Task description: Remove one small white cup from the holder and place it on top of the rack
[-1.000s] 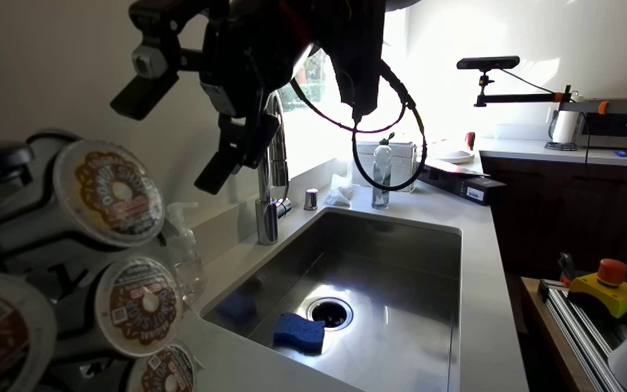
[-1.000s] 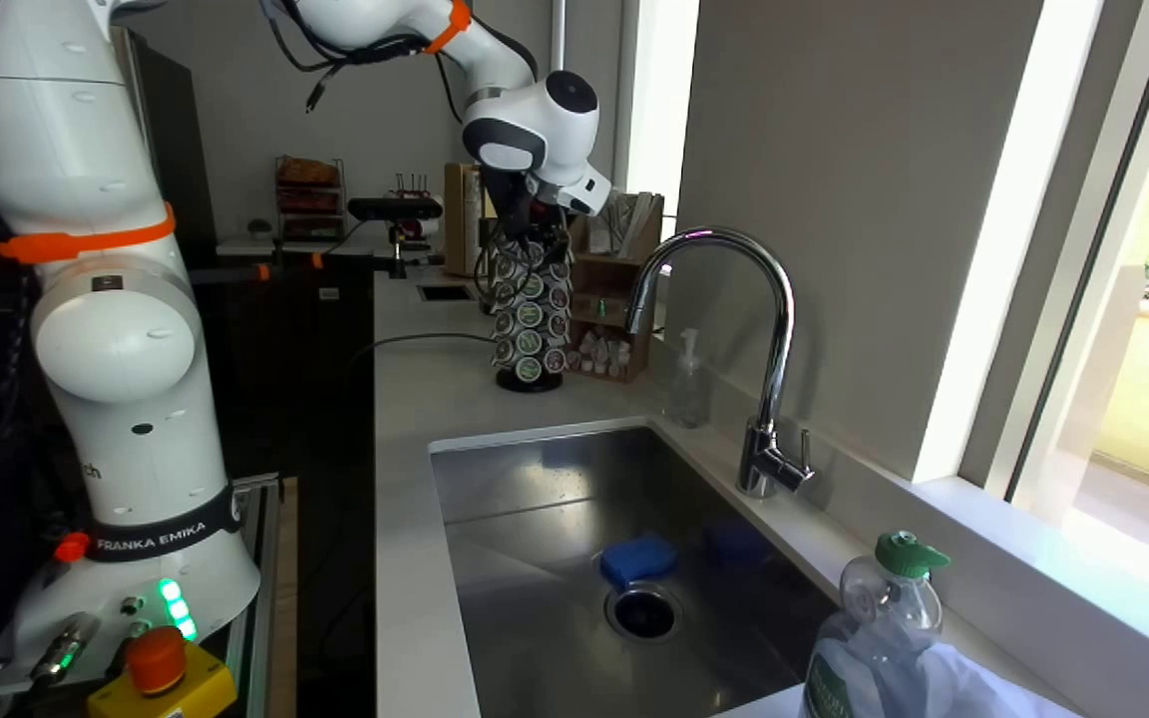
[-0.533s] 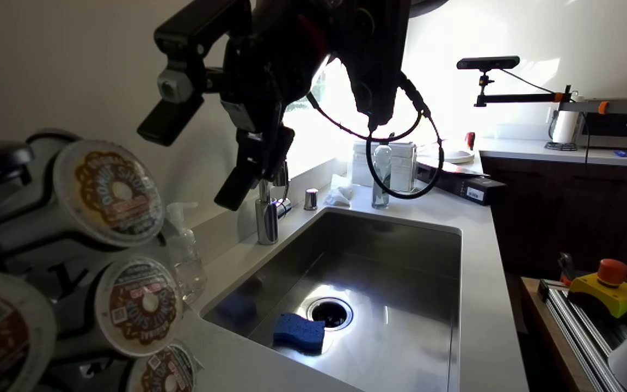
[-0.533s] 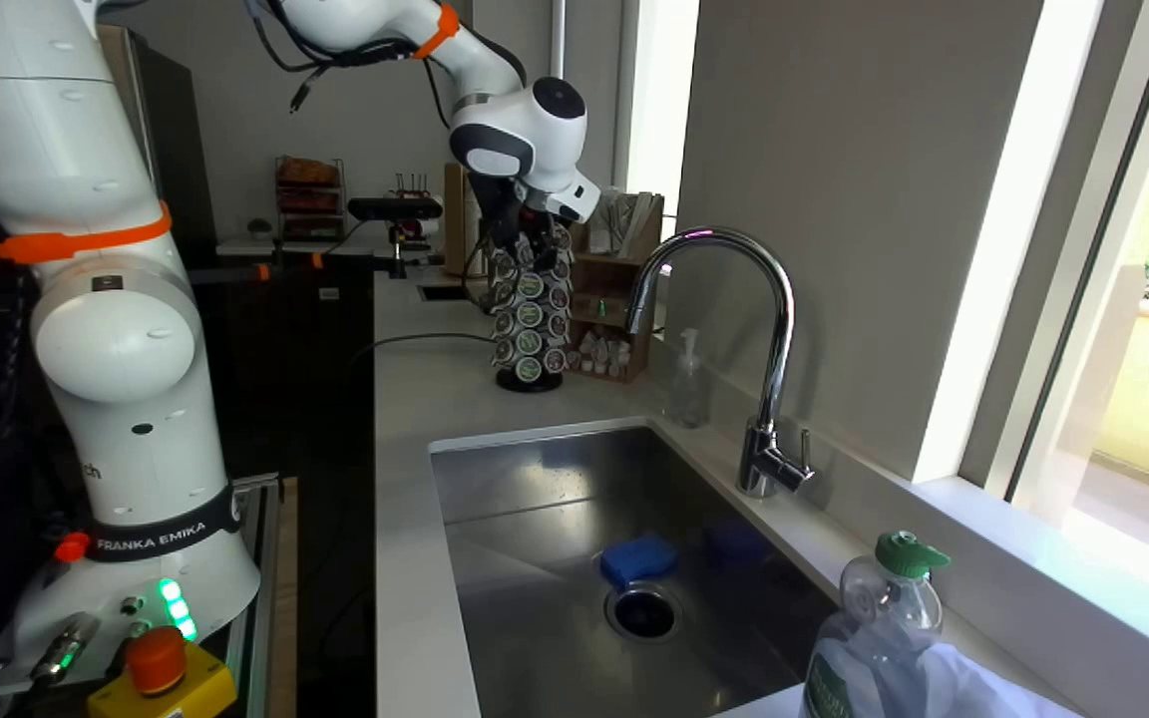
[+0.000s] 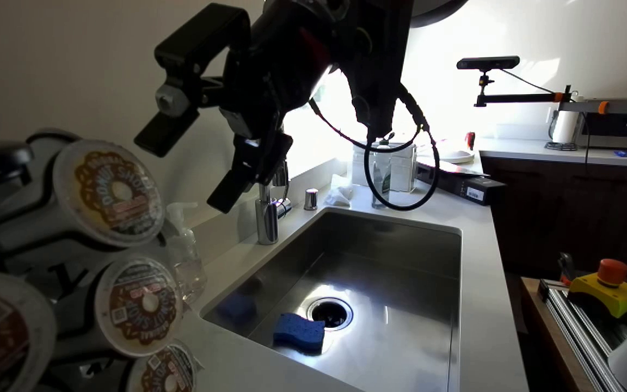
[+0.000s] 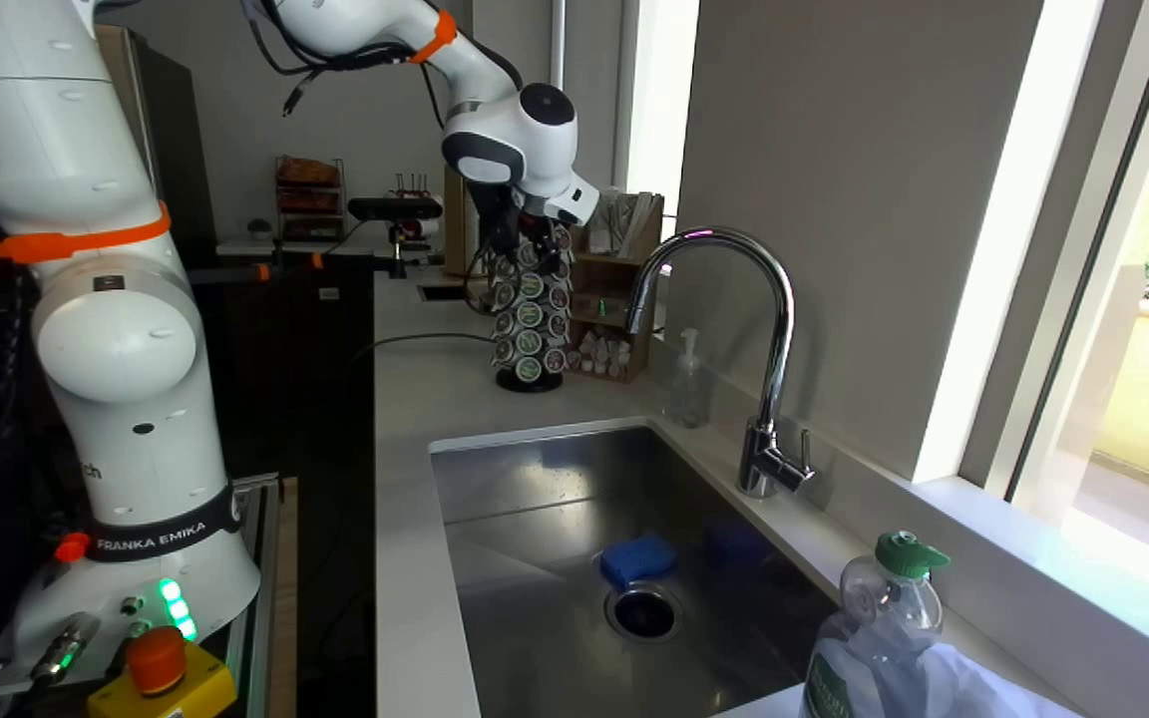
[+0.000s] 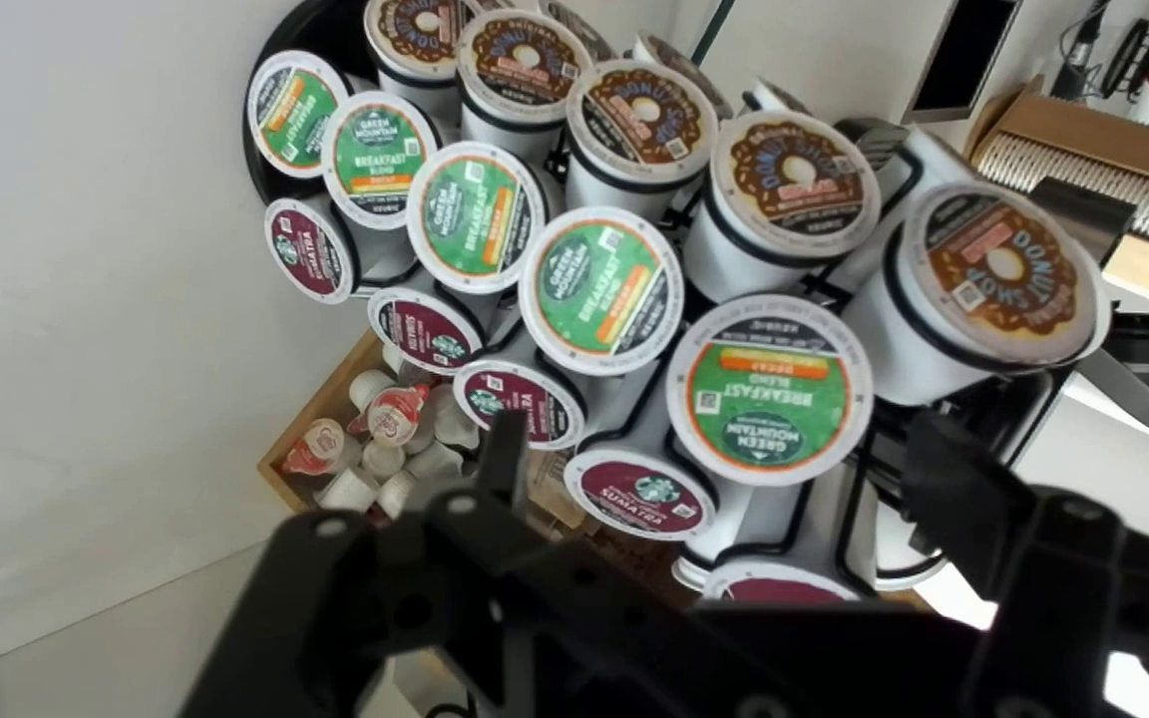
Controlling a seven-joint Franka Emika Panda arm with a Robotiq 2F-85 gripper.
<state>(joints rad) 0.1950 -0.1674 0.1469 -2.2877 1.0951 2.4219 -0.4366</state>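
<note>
Several small white cups with patterned lids sit in the holder, a tall black wire frame whose base (image 6: 529,382) stands on the counter beyond the sink. In the wrist view a green-lidded cup (image 7: 770,389) and a maroon-lidded cup (image 7: 640,494) lie between or just beyond the finger lines. A brown-lidded cup (image 7: 1003,264) is at the upper right; brown-lidded cups (image 5: 109,190) also show close up in an exterior view. My gripper (image 5: 189,169) is open and empty, tilted down near the top of the holder. Its fingers are wide apart in the wrist view (image 7: 724,454). Contact with a cup cannot be told.
A wooden organizer (image 6: 624,299) with small containers stands behind the holder. The steel sink (image 6: 495,469) holds a blue sponge (image 6: 638,560). A tall chrome faucet (image 6: 779,329) and a soap dispenser (image 6: 689,379) stand by the wall.
The arm has moved left and slightly down in an exterior view, and the gripper right and down in an exterior view, mostly in the earlier half second. The gripper stays open. The cups have not moved.
</note>
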